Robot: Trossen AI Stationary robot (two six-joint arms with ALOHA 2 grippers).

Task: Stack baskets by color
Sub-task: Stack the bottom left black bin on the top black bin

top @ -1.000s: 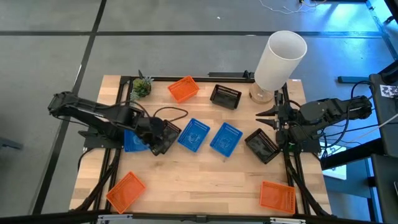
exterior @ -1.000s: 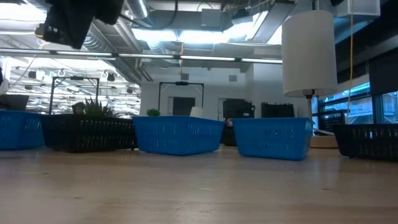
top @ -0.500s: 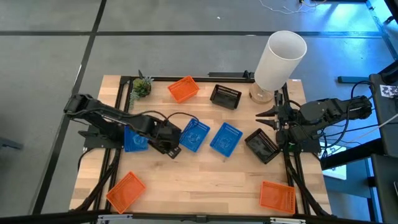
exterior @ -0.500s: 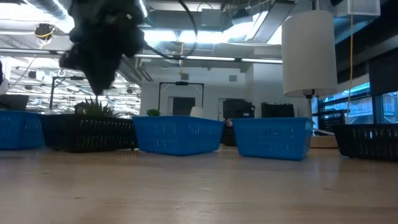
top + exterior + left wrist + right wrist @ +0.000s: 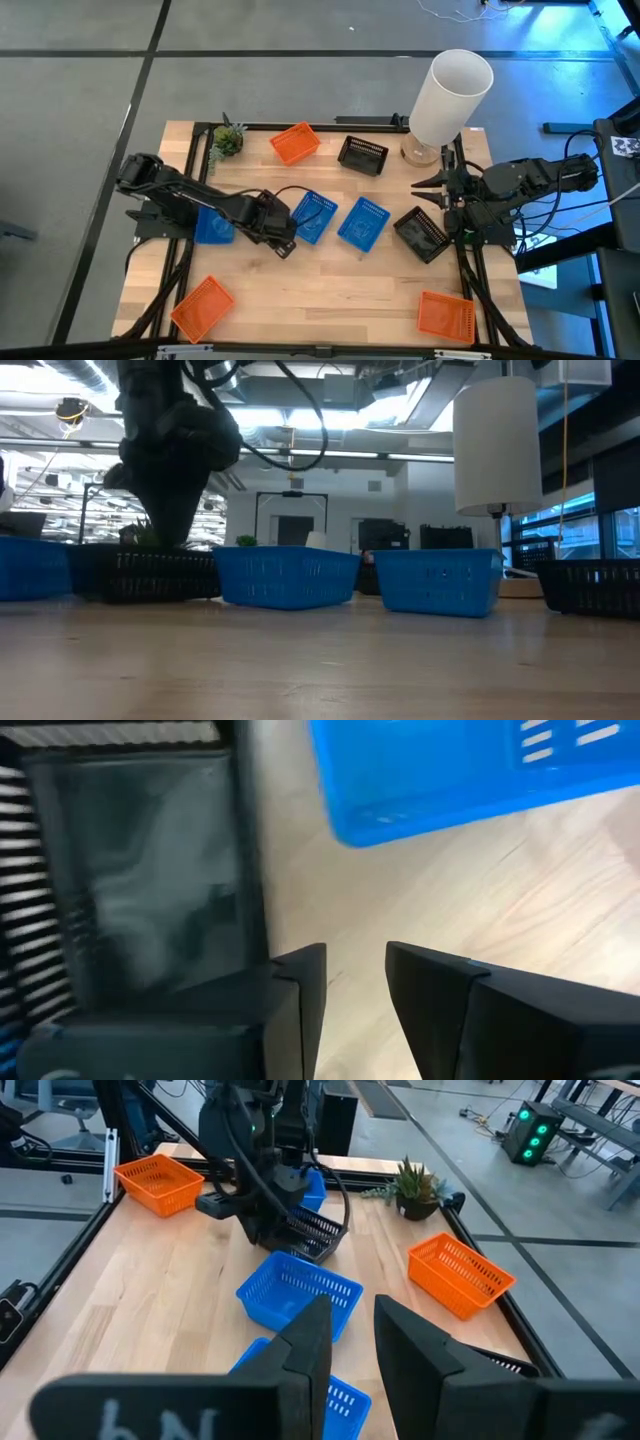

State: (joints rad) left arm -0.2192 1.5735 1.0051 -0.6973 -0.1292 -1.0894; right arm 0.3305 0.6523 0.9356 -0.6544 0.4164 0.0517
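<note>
Blue baskets point(image 5: 313, 215) point(image 5: 362, 222) point(image 5: 213, 226) lie in a row across the middle of the table. Orange baskets point(image 5: 295, 142) point(image 5: 202, 305) point(image 5: 445, 315) and black ones point(image 5: 362, 153) point(image 5: 420, 235) sit around them. Another black basket point(image 5: 150, 573) rests on its floor between two blue ones. My left gripper point(image 5: 355, 970) points steeply down just above it, open. Both fingertips are beside the basket's wall point(image 5: 245, 860), with bare wood showing between them. My right gripper point(image 5: 350, 1330) waits open, raised at the table's right edge. My left gripper stands from above at the black basket's side wall point(image 5: 250, 920), and its nearer finger point(image 5: 300, 985) is right against it. I cannot tell whether the finger touches the wall. The basket stays flat on the table.
A tall white cylinder point(image 5: 450, 95) stands at the far right. A small green plant point(image 5: 228, 138) is at the far left corner. Bare wood point(image 5: 320, 290) lies along the near side between the two near orange baskets.
My left gripper has come down from high above the table to the black basket's rim. It has shifted toward the table's right edge and tipped to point more steeply down. The baskets have not moved.
</note>
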